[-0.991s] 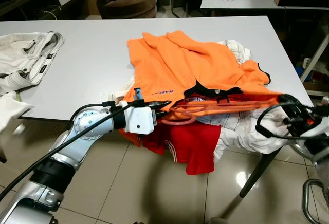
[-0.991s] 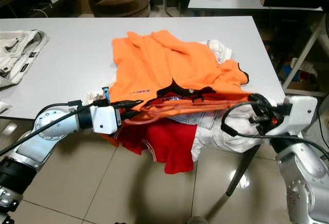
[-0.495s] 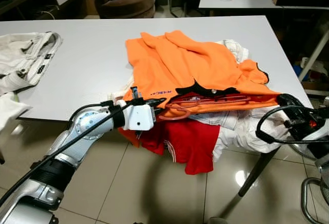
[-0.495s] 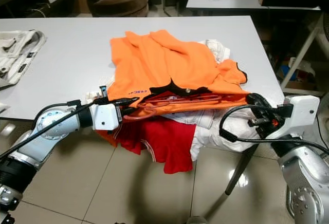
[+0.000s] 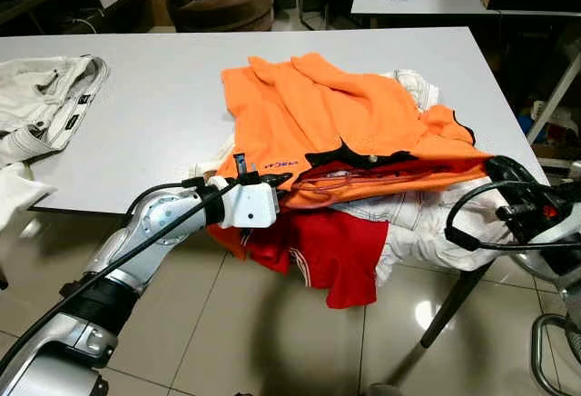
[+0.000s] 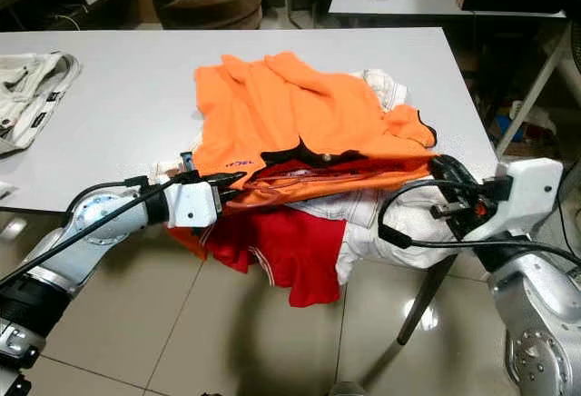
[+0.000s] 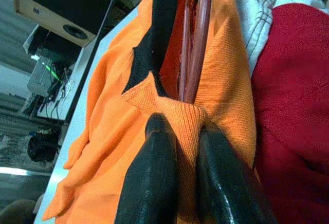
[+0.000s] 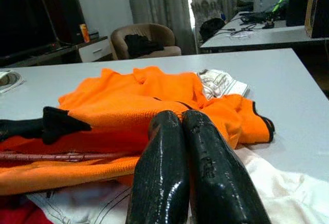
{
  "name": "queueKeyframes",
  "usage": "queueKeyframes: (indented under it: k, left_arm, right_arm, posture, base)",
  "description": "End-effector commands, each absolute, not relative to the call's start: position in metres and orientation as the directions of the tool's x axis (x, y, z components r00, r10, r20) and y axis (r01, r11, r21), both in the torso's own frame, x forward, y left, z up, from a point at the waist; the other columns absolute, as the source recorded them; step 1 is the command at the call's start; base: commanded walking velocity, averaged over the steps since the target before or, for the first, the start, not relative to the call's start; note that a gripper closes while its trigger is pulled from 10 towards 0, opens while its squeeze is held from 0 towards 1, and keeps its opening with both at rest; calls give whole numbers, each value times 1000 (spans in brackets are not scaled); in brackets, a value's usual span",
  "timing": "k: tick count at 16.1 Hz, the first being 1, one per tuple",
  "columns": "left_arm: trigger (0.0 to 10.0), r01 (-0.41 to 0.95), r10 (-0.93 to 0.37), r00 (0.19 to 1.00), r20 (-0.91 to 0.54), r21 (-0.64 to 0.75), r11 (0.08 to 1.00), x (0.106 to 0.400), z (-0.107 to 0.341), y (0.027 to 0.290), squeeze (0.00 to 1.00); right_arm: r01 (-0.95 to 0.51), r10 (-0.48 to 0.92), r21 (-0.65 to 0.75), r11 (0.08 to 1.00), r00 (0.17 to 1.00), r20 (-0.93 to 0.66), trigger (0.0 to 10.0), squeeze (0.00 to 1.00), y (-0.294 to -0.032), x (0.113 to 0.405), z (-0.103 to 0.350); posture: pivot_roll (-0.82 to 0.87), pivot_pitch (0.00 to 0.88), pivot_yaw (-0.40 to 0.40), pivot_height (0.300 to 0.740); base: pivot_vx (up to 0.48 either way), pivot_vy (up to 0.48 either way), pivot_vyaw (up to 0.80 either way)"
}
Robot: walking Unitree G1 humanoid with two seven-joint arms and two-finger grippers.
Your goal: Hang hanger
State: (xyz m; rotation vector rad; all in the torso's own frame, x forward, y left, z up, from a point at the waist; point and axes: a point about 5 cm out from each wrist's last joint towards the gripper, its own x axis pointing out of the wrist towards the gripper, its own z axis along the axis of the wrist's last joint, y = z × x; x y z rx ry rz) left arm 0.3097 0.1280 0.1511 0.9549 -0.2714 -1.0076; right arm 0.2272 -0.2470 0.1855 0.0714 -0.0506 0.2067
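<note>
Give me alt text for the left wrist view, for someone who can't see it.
Two black fingers of the left gripper pinch the edge of an orange shirt with a black collar. A reddish hanger lies inside the shirt, with a red garment and white cloth beside it.

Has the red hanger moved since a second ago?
Yes. The red hanger has slid further inside the orange shirt: its hook, earlier hanging out past the table edge over the red garment, is now tucked under the hem.

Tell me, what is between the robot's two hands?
The orange shirt stretches between the left gripper and right gripper, with a reddish hanger inside it, seen in the eye views.
</note>
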Motion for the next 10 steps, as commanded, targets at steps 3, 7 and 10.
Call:
queueKeyframes:
  k: [3, 7, 10]
  left_arm:
    - [0, 589, -795, 563, -226, 785, 193, 314, 152, 126, 0]
    - [0, 572, -773, 597, -214, 790, 222, 320, 153, 126, 0]
    - [0, 573, -786, 573, -234, 800, 179, 319, 152, 121, 0]
  right_arm:
    - [-301, 296, 56, 952, 951, 85, 0, 0, -214, 232, 196]
    - [-358, 353, 67, 931, 933, 66, 0, 0, -195, 229, 188]
    - [-365, 358, 71, 928, 928, 101, 0, 0, -187, 232, 197]
  posture:
    - [-234, 37, 109, 740]
    - [-233, 40, 108, 740]
    - [-236, 37, 113, 740]
  base:
    - [0, 0, 0]
    - [0, 0, 0]
    - [0, 0, 0]
